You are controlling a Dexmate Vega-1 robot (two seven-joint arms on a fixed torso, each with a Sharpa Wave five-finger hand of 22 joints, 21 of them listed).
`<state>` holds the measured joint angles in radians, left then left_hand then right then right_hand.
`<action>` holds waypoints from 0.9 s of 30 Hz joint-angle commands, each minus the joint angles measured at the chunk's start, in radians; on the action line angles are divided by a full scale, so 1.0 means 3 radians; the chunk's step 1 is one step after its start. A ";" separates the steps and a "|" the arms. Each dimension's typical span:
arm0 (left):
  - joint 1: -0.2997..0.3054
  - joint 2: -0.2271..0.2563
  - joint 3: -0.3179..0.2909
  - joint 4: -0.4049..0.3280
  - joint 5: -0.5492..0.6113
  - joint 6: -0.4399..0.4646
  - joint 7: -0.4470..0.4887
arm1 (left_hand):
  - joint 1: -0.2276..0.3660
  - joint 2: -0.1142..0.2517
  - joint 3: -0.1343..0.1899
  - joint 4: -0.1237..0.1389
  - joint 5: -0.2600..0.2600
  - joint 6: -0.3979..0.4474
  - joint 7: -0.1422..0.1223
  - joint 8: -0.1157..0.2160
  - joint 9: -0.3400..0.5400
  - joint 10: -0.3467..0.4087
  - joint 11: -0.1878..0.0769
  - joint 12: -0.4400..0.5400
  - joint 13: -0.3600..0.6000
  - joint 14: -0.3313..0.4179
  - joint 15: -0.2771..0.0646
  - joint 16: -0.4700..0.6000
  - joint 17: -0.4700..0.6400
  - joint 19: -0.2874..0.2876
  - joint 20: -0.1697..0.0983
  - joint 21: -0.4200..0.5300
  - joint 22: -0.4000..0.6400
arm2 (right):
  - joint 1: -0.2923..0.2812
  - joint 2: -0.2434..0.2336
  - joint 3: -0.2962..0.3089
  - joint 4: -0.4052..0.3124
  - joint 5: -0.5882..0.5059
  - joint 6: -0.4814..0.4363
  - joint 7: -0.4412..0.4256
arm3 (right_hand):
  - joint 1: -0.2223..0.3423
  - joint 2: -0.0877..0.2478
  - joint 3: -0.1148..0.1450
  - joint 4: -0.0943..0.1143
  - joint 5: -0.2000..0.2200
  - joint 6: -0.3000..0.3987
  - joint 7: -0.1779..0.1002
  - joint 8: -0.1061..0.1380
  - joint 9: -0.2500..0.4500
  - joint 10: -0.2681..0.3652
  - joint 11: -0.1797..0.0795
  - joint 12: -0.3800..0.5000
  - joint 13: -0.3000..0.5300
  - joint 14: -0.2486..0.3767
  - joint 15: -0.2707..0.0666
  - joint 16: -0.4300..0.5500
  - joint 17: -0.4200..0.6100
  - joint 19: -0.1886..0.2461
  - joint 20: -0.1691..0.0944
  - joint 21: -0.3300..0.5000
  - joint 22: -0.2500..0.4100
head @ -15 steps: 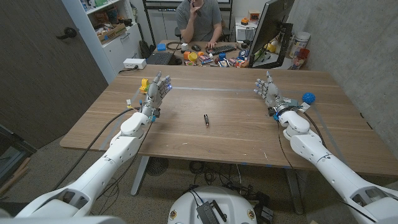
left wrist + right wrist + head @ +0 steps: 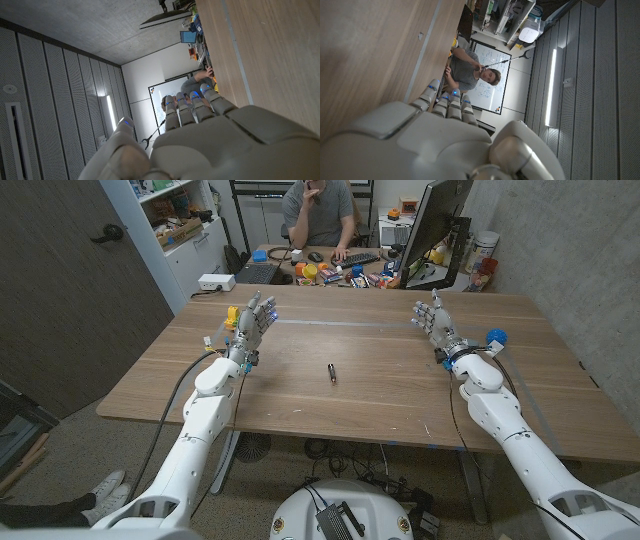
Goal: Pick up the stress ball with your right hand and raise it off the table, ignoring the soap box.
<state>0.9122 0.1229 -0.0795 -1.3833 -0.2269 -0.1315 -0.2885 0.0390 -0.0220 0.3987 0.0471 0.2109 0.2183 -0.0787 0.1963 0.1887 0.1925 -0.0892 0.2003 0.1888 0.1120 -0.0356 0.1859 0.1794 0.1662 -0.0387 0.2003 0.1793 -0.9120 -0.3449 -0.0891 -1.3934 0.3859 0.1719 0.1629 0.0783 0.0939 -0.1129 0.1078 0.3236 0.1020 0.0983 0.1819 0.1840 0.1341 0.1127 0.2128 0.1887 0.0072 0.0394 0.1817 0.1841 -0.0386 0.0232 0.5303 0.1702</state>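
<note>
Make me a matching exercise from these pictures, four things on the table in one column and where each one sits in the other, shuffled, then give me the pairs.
Things:
1. stress ball
2. small dark object
3. left hand
4. yellow item

Places:
A. middle of the table
B. just beyond the left hand
C. beside the right hand, on its outer side
D. raised, fingers apart, on the robot's left side

Pairs: 1-C, 2-A, 3-D, 4-B

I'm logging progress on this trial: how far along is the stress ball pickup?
Nothing looks done: the blue stress ball sits on the table. In hand: the right hand is open beside the ball, holding nothing. Left: reaching over, gripping, raising. The left hand is open too.
</note>
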 commanded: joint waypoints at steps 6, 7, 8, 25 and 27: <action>-0.0097 -0.0758 -0.0772 0.0002 0.0807 0.0076 -0.0652 | 0.0022 0.0000 0.0022 -0.0001 0.0016 0.0026 0.0000 0.0015 0.0006 0.0036 0.0002 0.0021 0.0006 0.0022 -0.0219 0.0012 0.0009 0.0028 -0.0075 0.0014 0.0013 | -0.0295 0.0018 0.0664 -0.0699 -0.0715 -0.0358 0.0160 | 0.0105 0.0064 0.0030 -0.0059 0.0019 0.0004 0.0010 0.0034 0.0014 0.0013 0.0003 0.0013 0.0004 -0.0017 0.0023 0.0019 -0.0001 -0.0023 0.0005 -0.0036 0.0008; -0.0101 -0.0777 -0.0792 0.0003 0.0828 0.0074 -0.0668 | 0.0022 0.0000 0.0022 -0.0001 0.0016 0.0027 -0.0001 0.0015 0.0006 0.0037 0.0004 0.0021 0.0006 0.0023 -0.0221 0.0012 0.0009 0.0028 -0.0075 0.0014 0.0013 | -0.0309 0.0019 0.0693 -0.0730 -0.0733 -0.0377 0.0162 | 0.0113 0.0064 0.0033 -0.0063 0.0020 0.0003 0.0009 0.0035 0.0014 0.0012 0.0001 0.0013 0.0004 -0.0017 0.0023 0.0019 -0.0001 -0.0022 0.0006 -0.0039 0.0008; -0.0105 -0.0795 -0.0811 0.0007 0.0845 0.0074 -0.0684 | 0.0022 0.0000 0.0022 -0.0001 0.0016 0.0027 -0.0002 0.0015 0.0006 0.0035 0.0003 0.0020 0.0006 0.0023 -0.0221 0.0012 0.0009 0.0028 -0.0073 0.0014 0.0013 | -0.0324 0.0016 0.0717 -0.0754 -0.0761 -0.0381 0.0164 | 0.0119 0.0064 0.0036 -0.0068 0.0021 0.0002 0.0010 0.0036 0.0014 0.0010 0.0001 0.0013 0.0004 -0.0017 0.0023 0.0019 -0.0002 -0.0022 0.0006 -0.0041 0.0008; -0.0152 -0.0944 -0.0966 0.0017 0.1049 0.0082 -0.0810 | 0.0025 0.0004 0.0020 -0.0007 0.0015 0.0031 0.0004 0.0014 0.0006 0.0040 0.0001 0.0020 0.0006 0.0020 -0.0219 0.0011 0.0009 0.0028 -0.0074 0.0014 0.0012 | -0.0370 -0.0179 0.0795 -0.0974 -0.2017 -0.0560 -0.0393 | 0.0655 0.0020 0.0202 -0.0430 0.0081 0.0402 -0.0248 0.0171 0.0009 0.0356 -0.0174 0.0139 0.0015 0.0375 -0.0195 0.0103 0.0004 0.0356 -0.0023 -0.0134 0.0016; -0.0159 -0.0952 -0.0972 0.0030 0.1061 0.0077 -0.0813 | 0.0025 0.0004 0.0020 -0.0007 0.0015 0.0028 0.0003 0.0013 0.0006 0.0033 -0.0003 0.0017 0.0006 0.0020 -0.0220 0.0011 0.0009 0.0027 -0.0075 0.0013 0.0012 | -0.0357 -0.0205 0.0789 -0.0996 -0.2166 -0.0596 -0.0456 | 0.0700 0.0014 0.0214 -0.0461 0.0090 0.0430 -0.0269 0.0177 0.0008 0.0369 -0.0180 0.0141 0.0016 0.0395 -0.0209 0.0103 0.0004 0.0382 -0.0024 -0.0139 0.0017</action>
<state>0.8753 -0.1304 -0.3416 -1.3807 0.0508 -0.1079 -0.5049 0.0390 -0.0220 0.3986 0.0470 0.2109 0.2182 -0.0787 0.1963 0.1885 0.1923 -0.0890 0.2003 0.1886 0.1120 -0.0356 0.1858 0.1791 0.1660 -0.0387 0.2003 0.1791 -1.0198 -0.3700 0.1347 -1.6466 -0.0306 0.0398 0.1300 0.2662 0.0990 -0.0512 -0.0170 0.3442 0.2131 0.0231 0.2293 0.1838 0.2345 0.0624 0.2479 0.1885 0.1098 -0.0201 0.2043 0.1841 0.0614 0.0164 0.4915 0.1700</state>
